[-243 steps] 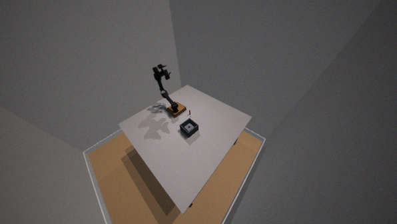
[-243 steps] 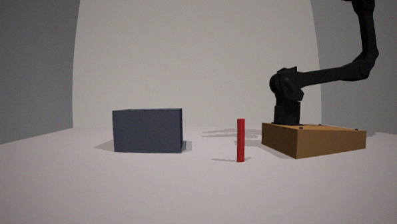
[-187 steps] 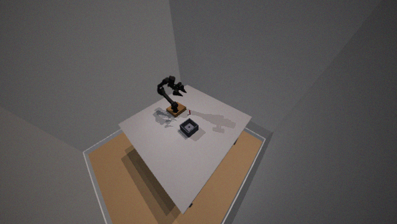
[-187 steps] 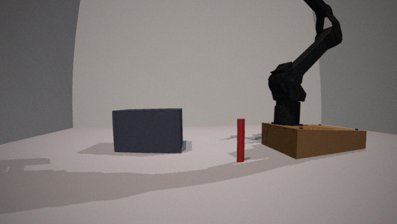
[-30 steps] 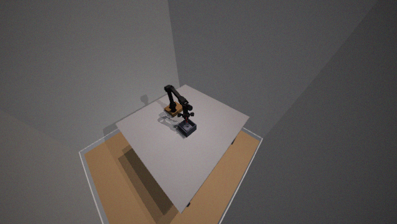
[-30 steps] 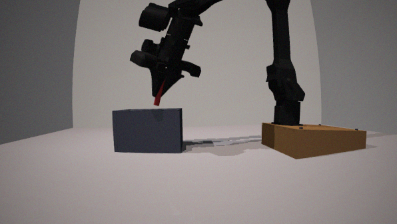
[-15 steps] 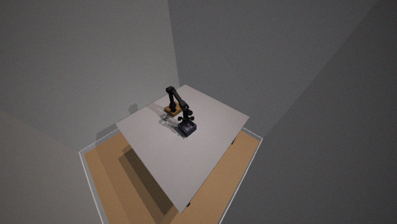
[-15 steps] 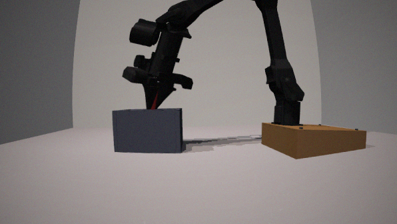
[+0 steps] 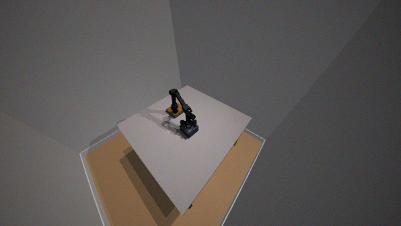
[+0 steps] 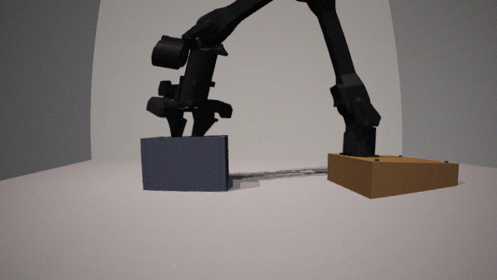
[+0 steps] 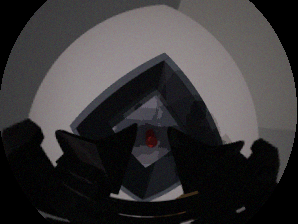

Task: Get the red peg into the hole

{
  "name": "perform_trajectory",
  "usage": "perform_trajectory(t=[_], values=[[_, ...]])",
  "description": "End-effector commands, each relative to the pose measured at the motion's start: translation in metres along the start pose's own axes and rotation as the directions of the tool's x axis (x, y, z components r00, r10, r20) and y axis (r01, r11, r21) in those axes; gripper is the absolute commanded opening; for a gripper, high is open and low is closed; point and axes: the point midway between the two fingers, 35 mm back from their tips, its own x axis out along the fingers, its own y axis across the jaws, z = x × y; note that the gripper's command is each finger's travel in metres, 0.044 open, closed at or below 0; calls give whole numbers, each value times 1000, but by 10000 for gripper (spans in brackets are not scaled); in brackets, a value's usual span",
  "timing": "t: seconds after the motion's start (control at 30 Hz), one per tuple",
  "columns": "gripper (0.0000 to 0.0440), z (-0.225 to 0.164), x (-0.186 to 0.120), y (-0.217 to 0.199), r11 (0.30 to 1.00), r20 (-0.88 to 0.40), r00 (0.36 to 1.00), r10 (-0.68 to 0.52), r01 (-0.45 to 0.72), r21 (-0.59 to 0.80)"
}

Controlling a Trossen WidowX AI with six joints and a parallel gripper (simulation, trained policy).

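Releasing, by the look of it: claw (image 9: 189,126) (image 10: 184,136) (image 11: 152,128) parted, nothing gripped | red peg (image 9: 189,126) (image 11: 151,139) inside open box (image 9: 190,134) (image 10: 185,163) (image 11: 120,90), between fingertips | fingers dipped past rim, likely so peg drops short | full seating: can't tell

The red peg (image 11: 151,139) is not standing out on the table any more, the way it was at first; now it is showing inside the blue box (image 9: 190,132) (image 10: 185,163) (image 11: 119,91). Half a second ago a bit of red was peeking out over the box wall beside the fingers, and now no red is showing there in the side view. The gripper (image 9: 189,124) (image 10: 185,135) (image 11: 152,128) is opening: its fingers were close together, and now there is a gap between them, with the peg in the gap and the fingers apart from it. The arm (image 9: 181,99) (image 10: 200,75) is reaching lower than a second ago, and its end is tilting less. Its fingertips are dipping behind the box wall.
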Motion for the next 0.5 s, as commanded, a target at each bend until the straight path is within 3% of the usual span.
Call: perform_trajectory(t=[0.0, 0.27, 0.47], values=[[281, 14, 2, 4, 1000, 18, 1000, -10, 10, -25], [434, 42, 2, 9, 998, 56, 998, -20, 23, -56], [440, 65, -1, 11, 998, 108, 994, -17, 23, -50]])
